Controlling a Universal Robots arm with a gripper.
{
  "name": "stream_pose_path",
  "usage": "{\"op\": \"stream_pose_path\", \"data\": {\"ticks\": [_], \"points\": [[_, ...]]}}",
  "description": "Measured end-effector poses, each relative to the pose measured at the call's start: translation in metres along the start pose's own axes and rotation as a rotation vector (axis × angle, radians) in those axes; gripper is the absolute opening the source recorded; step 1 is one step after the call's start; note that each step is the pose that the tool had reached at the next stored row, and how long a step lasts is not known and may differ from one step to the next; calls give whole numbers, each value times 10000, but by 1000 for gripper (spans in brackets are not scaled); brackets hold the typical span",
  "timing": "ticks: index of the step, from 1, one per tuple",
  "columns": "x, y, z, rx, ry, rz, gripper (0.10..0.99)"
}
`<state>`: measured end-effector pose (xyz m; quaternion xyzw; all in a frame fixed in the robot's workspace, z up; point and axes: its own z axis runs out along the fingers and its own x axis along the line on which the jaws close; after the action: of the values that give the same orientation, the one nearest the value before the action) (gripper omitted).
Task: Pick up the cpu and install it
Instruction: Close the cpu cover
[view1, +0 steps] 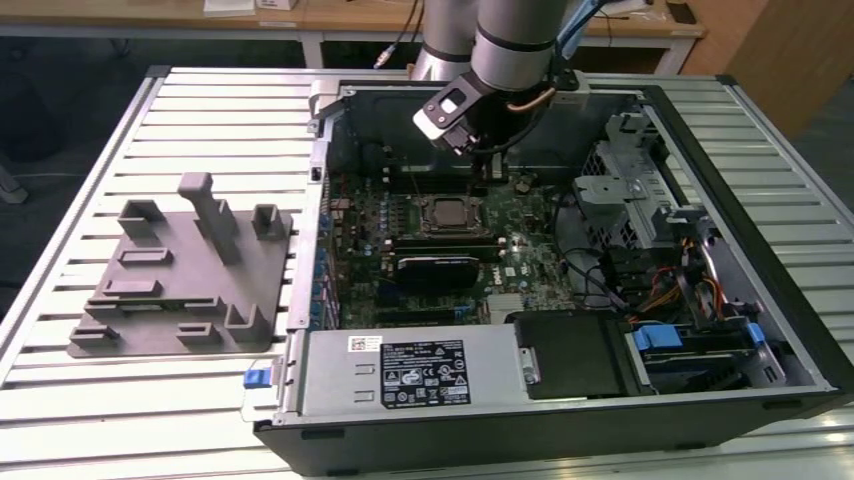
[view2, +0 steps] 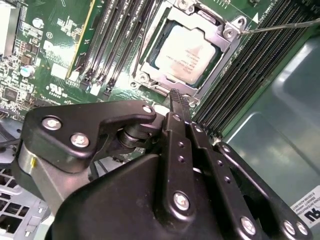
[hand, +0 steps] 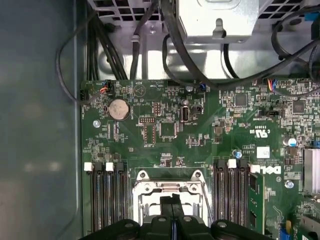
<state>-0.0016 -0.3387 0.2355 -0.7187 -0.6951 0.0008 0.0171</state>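
With the cpu (view2: 187, 52) lying flat in the socket (view2: 228, 34) and the gripper (view2: 178, 99) pressed together, empty, just above the frame edge, any motion should be vertical and slow, clear of the lever (view2: 280, 26).

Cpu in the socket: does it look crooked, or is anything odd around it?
The cpu lies flat and square within the socket frame. One oddity: a thin metal lever juts from the frame's corner over the memory slots, seemingly unlatched. The gripper is shut, empty.
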Motion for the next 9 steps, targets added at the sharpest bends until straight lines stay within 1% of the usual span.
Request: {"op": "stream_pose_path", "data": {"ticks": [2, 4, 9], "points": [[0, -1, 2, 5, 2, 1, 106], [-1, -18, 8, 4, 5, 0, 106], [-17, -132, 31, 4, 5, 1, 106]]}}
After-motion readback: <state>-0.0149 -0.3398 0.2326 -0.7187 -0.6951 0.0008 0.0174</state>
